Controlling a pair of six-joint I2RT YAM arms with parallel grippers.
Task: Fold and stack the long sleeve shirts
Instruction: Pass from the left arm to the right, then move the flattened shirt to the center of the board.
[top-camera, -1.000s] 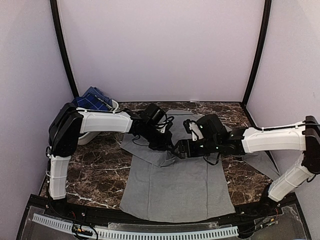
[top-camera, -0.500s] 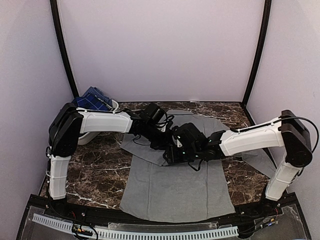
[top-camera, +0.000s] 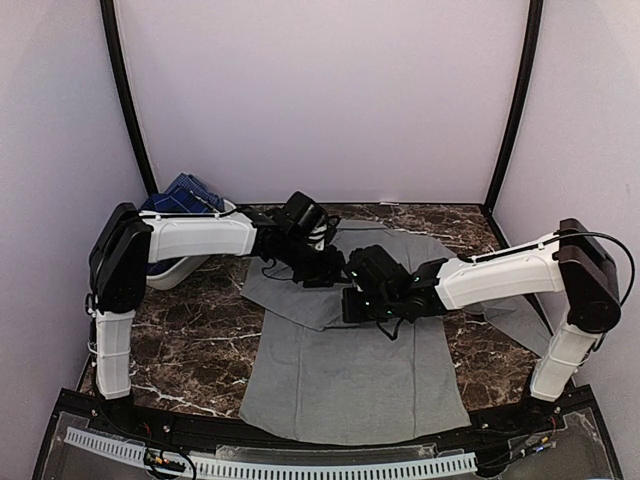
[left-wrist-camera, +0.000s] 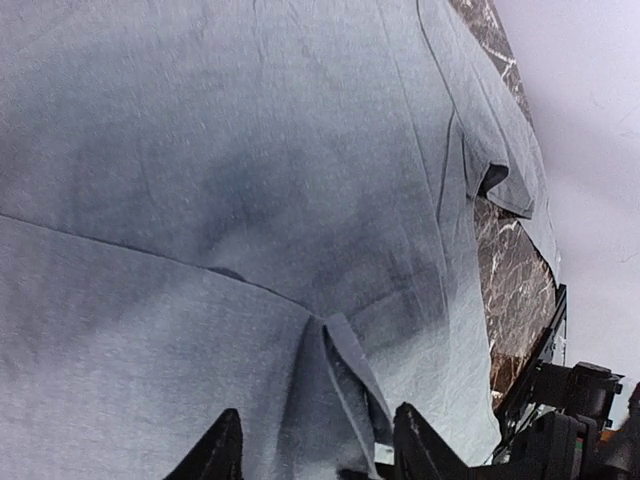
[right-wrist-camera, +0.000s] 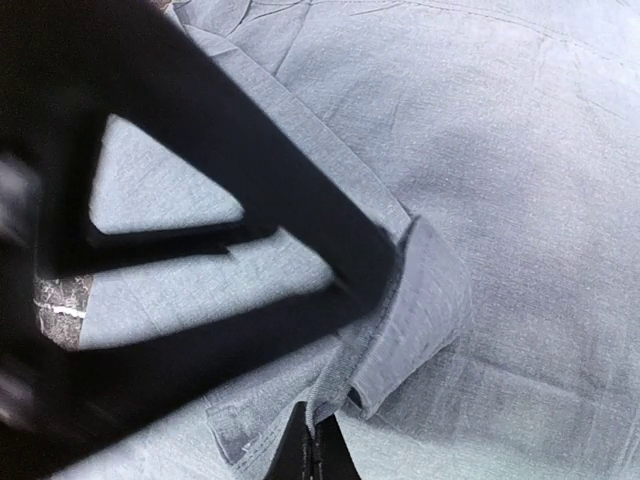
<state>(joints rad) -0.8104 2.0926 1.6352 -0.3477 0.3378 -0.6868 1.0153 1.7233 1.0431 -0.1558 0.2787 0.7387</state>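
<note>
The grey long sleeve shirt (top-camera: 350, 370) lies flat on the marble table, its left sleeve folded across the chest. My right gripper (top-camera: 352, 298) is over the chest. In the right wrist view it (right-wrist-camera: 315, 445) is shut on the edge of the sleeve cuff (right-wrist-camera: 420, 290). Just behind it, my left gripper (top-camera: 333, 274) stands open; its fingers (left-wrist-camera: 220, 450) straddle the puckered cuff fold (left-wrist-camera: 345, 370) without pinching it. A blurred black finger (right-wrist-camera: 230, 170) of the left gripper crosses the right wrist view. The blue plaid shirt (top-camera: 185, 195) sits bunched in the basket at the back left.
A white oval basket (top-camera: 165, 272) stands at the back left edge beside the left arm. The grey shirt's right sleeve (top-camera: 520, 320) trails out toward the right arm's base. Black frame posts and lilac walls close in the table (top-camera: 190, 340).
My right gripper came down to the folded sleeve's cuff and shut on it. My left gripper let go of the cuff, opened and drew back a little.
</note>
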